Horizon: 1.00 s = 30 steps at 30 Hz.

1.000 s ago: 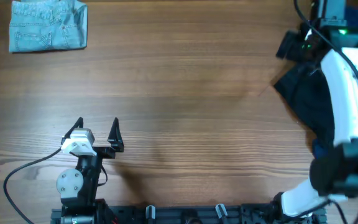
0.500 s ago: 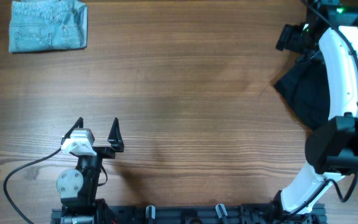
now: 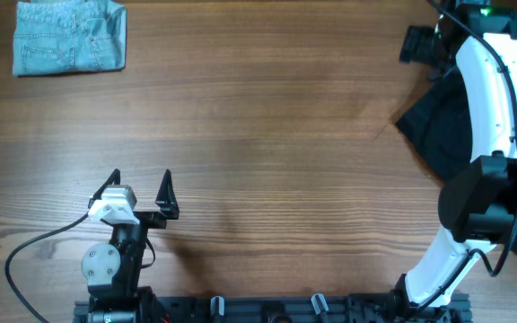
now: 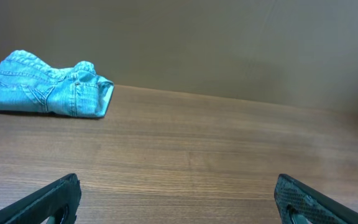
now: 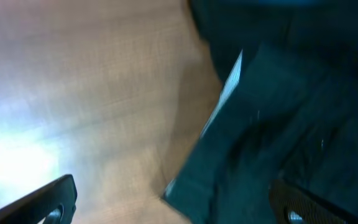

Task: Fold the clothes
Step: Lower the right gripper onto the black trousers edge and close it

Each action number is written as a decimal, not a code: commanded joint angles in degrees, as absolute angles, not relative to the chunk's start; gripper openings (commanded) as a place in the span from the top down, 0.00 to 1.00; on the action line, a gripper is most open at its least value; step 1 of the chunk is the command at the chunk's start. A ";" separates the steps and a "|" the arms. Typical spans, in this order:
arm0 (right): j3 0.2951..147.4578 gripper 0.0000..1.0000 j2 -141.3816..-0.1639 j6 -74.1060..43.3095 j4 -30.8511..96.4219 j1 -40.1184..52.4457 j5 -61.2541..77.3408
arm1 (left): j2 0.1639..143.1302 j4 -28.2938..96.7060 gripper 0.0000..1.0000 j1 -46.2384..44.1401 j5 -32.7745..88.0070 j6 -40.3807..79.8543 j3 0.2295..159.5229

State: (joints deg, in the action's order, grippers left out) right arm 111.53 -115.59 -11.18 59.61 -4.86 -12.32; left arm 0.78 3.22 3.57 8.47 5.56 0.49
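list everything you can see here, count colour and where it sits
table: one, brown wood, fills the overhead view
denim garment: one, light blue, far left corner of the table
black garment: one, black, crumpled at the table's right edge, partly hidden under the right arm
mounting rail: one, black, along the near edge
left gripper: one, black fingers on a white body, near left over bare table, open, empty
right gripper: one, black fingers, far right above the black garment's edge, open, holding nothing
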 commanded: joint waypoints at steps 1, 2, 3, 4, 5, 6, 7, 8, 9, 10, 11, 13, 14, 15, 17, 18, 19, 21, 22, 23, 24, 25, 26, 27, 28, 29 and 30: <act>110.87 0.00 -119.52 -17.63 57.80 -6.11 -15.07 | 0.16 3.49 0.00 3.99 9.56 4.49 0.32; 110.87 0.00 -120.64 -18.24 57.93 -6.09 -15.62 | 0.16 3.49 0.00 3.99 9.56 4.49 0.32; 110.87 0.01 -121.51 -18.17 58.13 -6.07 -15.92 | 0.16 3.49 0.00 3.99 9.56 4.49 0.32; 110.87 0.00 -123.02 -18.24 58.74 -5.98 -17.10 | 0.16 3.49 0.00 3.99 9.56 4.49 0.32; 110.87 0.00 -124.03 -18.35 59.37 -5.96 -18.68 | 0.16 3.49 0.00 3.99 9.56 4.49 0.32; 110.87 0.00 -124.90 -18.81 59.92 -5.96 -20.12 | 0.16 3.49 0.00 3.99 9.56 4.49 0.32; 110.87 0.00 -125.69 -19.79 60.69 -5.98 -21.96 | 0.16 3.49 0.00 3.99 9.56 4.49 0.32; 110.87 0.00 -126.58 -19.86 60.99 -5.98 -23.18 | 0.16 3.49 0.00 3.99 9.56 4.49 0.32; 110.87 0.00 -127.13 -19.62 61.06 -5.98 -24.08 | 0.16 3.49 0.00 3.99 9.56 4.49 0.32; 110.87 0.00 -127.61 -19.64 60.93 -5.96 -25.30 | 0.16 3.49 0.00 3.99 9.56 4.49 0.32; 110.87 0.00 -127.96 -19.68 60.40 -5.89 -25.93 | 0.16 3.49 0.00 3.99 9.56 4.49 0.32; 110.87 0.00 -128.05 -21.15 59.81 -5.85 -25.91 | 0.16 3.49 0.00 3.99 9.56 4.49 0.32; 110.87 0.00 -128.05 -22.46 59.59 -5.85 -25.91 | 0.16 3.49 0.00 3.99 9.56 4.49 0.32; 110.87 0.00 -128.05 -23.46 59.35 -5.85 -25.87 | 0.16 3.49 0.00 3.99 9.56 4.49 0.32; 110.87 0.00 -128.05 -24.86 58.78 -5.80 -25.41 | 0.16 3.49 0.00 3.99 9.56 4.49 0.32; 110.87 0.00 -128.07 -24.93 57.95 -5.80 -24.18 | 0.16 3.49 0.00 3.99 9.56 4.49 0.32; 110.87 0.00 -128.05 -24.84 57.43 -5.78 -23.05 | 0.16 3.49 0.00 3.99 9.56 4.49 0.32; 110.87 0.00 -128.07 -24.95 56.27 -5.63 -20.05 | 0.16 3.49 0.00 3.99 9.56 4.49 0.32; 110.87 0.00 -128.07 -25.63 56.21 -5.50 -19.62 | 0.16 3.49 0.00 3.99 9.56 4.49 0.32; 110.87 0.01 -128.07 -25.80 56.31 -5.41 -19.92 | 0.16 3.49 0.00 3.99 9.56 4.49 0.32; 110.78 0.00 -128.18 -26.20 56.34 -5.32 -21.12 | 0.16 3.49 0.00 3.99 9.56 4.49 0.32; 110.63 0.00 -128.25 -26.87 56.34 -5.30 -22.37 | 0.16 3.49 0.00 3.99 9.56 4.49 0.32; 110.48 0.00 -128.29 -27.33 56.42 -5.30 -23.81 | 0.16 3.49 0.00 3.99 9.56 4.49 0.32; 110.41 0.00 -128.49 -27.22 56.38 -5.32 -24.80 | 0.16 3.49 0.00 3.99 9.56 4.49 0.32; 110.39 0.00 -128.77 -27.16 56.38 -5.32 -25.80 | 0.16 3.49 0.00 3.99 9.56 4.49 0.32; 110.39 0.01 -129.03 -27.03 56.47 -5.32 -26.87 | 0.16 3.49 0.00 3.99 9.56 4.49 0.32; 110.39 0.00 -129.43 -27.03 56.62 -5.32 -27.94 | 0.16 3.49 0.00 3.99 9.56 4.49 0.32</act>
